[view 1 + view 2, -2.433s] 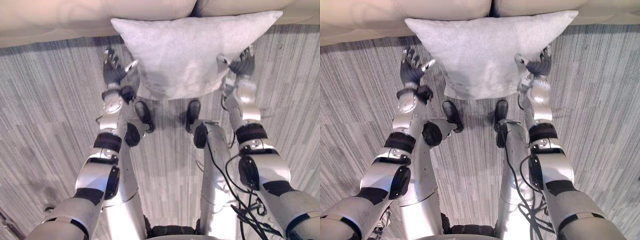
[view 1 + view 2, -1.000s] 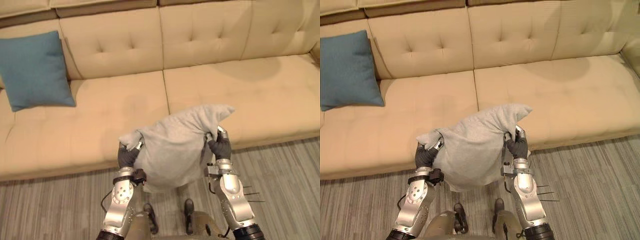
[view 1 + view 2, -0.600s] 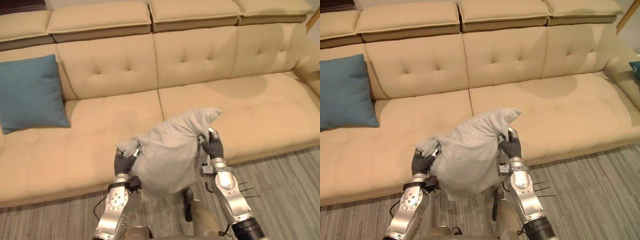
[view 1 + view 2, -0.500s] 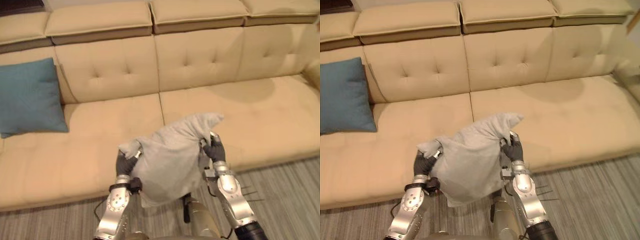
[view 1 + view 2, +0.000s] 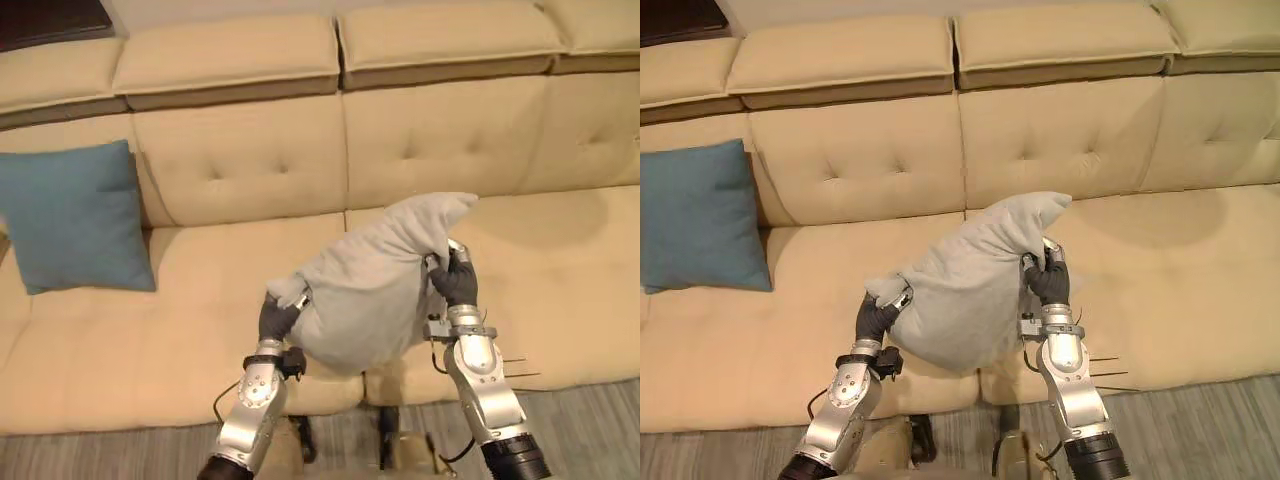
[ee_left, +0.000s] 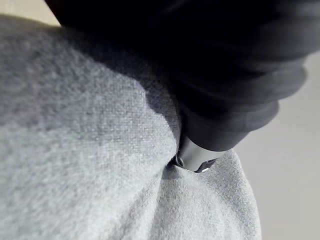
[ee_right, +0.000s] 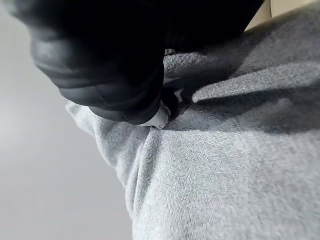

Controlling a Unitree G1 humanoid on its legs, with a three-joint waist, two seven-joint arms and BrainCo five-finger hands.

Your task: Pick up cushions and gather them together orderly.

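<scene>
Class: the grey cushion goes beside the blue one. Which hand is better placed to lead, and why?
Left, probably. Both hands grip the grey cushion, but the left hand holds the side nearer the blue cushion at the left end of the sofa; the right hand holds the far corner.

The grey cushion is soft woven cloth, matt, with a fine nubbly grain up close. It creases and bunches where the fingers, silvery and lightly glossy, dig into it. The teal cushion is cloth too, matt and finely textured. The sofa has a smooth beige covering with a faint sheen, buttoned into dimples along its back. The floor is matt, streaked grey. The left hand and right hand wear dark ribbed covers, dull and rubbery-looking.
</scene>
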